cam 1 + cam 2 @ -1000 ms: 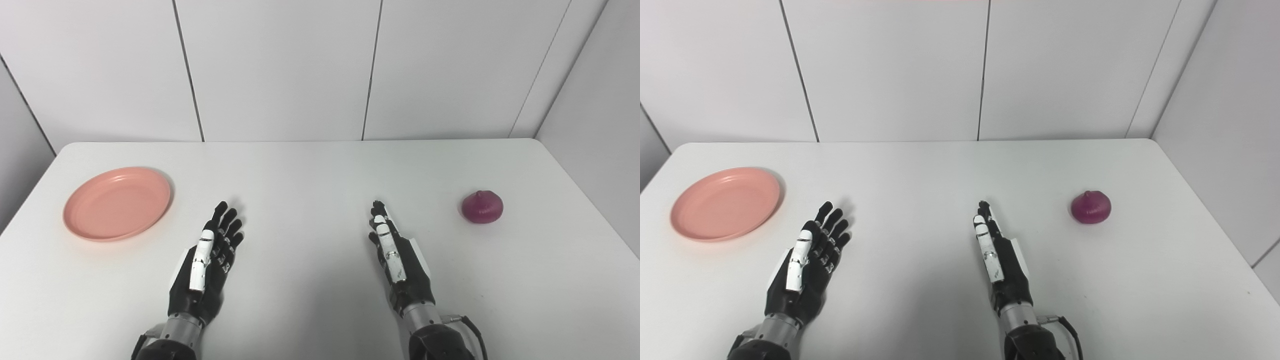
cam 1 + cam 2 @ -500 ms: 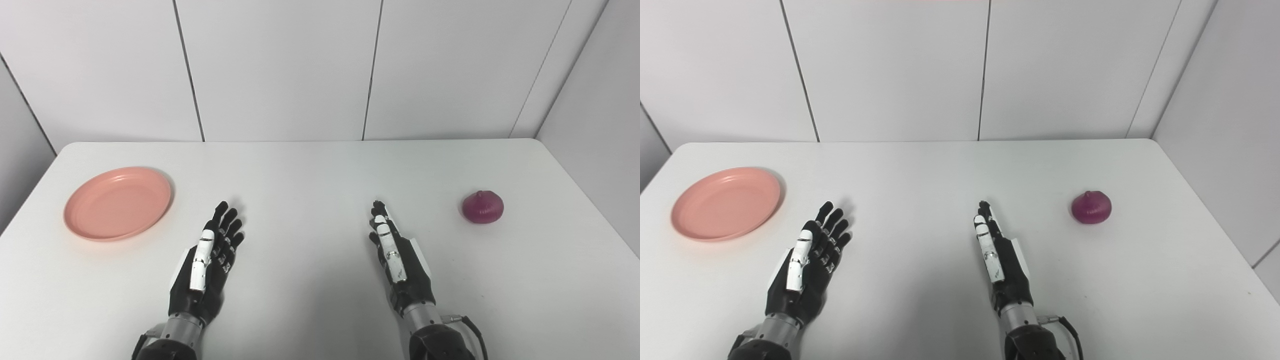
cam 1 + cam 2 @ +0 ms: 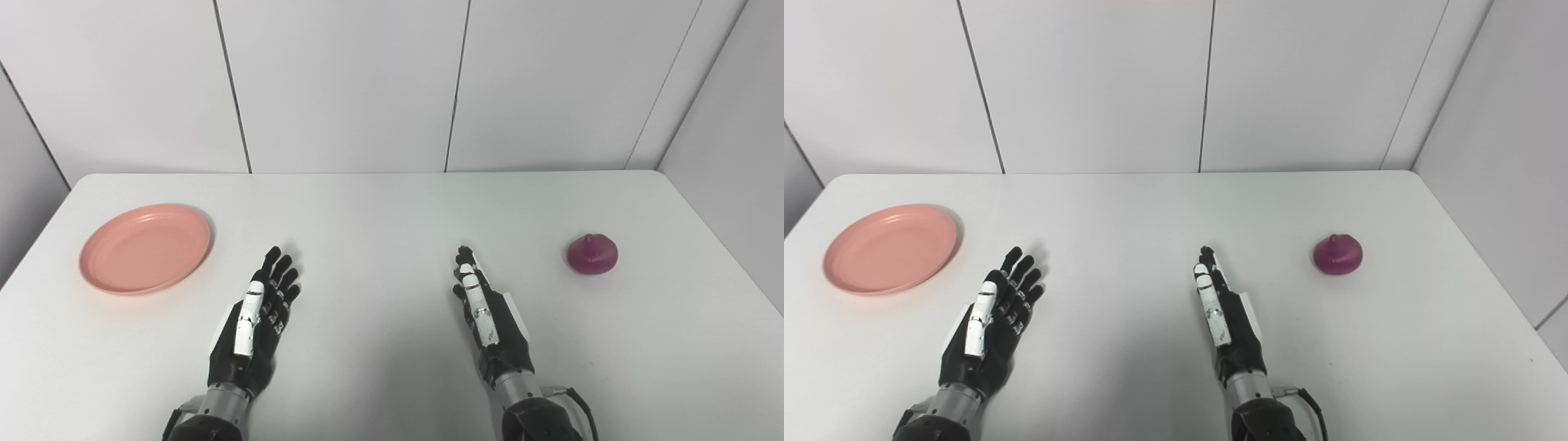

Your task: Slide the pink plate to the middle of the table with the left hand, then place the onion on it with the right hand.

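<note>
— Onion count first: how many, and what sits nearest?

— Nearest, two hands flat over the white table [image 3: 392,202]. The left hand [image 3: 254,324] is empty with fingers spread; the right hand [image 3: 490,321] is empty too, fingers straight and apart.

— And farther back?

— One pink plate [image 3: 145,248], left of the left hand, apart from it. One onion [image 3: 591,254], right of the right hand, untouched, near the table's right edge.
</note>
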Tool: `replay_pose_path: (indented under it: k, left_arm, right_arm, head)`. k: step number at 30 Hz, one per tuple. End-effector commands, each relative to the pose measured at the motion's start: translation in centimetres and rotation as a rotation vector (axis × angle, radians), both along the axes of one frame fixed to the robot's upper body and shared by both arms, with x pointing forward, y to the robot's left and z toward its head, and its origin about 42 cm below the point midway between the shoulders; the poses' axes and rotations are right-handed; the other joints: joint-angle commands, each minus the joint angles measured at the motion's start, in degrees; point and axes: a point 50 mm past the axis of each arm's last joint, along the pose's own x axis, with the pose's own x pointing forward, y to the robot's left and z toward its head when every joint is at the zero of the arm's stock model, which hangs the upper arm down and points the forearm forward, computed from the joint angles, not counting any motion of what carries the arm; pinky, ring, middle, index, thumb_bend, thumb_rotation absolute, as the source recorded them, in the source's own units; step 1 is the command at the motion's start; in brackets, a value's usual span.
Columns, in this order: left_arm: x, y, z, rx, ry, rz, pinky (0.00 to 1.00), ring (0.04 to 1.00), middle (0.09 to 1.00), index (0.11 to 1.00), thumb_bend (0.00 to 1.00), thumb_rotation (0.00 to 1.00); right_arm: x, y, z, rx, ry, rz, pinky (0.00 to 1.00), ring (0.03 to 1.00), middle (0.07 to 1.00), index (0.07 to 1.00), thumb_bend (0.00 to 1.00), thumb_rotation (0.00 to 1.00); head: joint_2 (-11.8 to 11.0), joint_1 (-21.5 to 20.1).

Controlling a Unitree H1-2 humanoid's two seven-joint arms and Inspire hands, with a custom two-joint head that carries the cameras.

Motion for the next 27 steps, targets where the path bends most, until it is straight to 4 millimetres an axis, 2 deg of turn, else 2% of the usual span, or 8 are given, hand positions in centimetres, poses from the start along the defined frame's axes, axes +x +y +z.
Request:
replay_pose_path:
  k: [1, 27]
  left_arm:
    - [-0.13, 0.32, 0.54, 0.018, -0.030, -0.011, 1.00, 0.995, 1.000, 0.993, 0.43, 1.00]
    - [-0.23, 0.09, 0.69, 0.021, -0.031, -0.012, 1.00, 0.995, 1.000, 0.992, 0.43, 1.00]
  right_arm:
    - [0.49, 0.13, 1.59, 0.010, -0.089, 0.010, 1.00, 0.997, 0.993, 0.986, 0.24, 1.00]
    - [0.49, 0.08, 1.74, 0.009, -0.087, 0.008, 1.00, 0.996, 0.992, 0.986, 0.24, 1.00]
  head:
    - [0.01, 0.06]
    - [-0.18, 0.69]
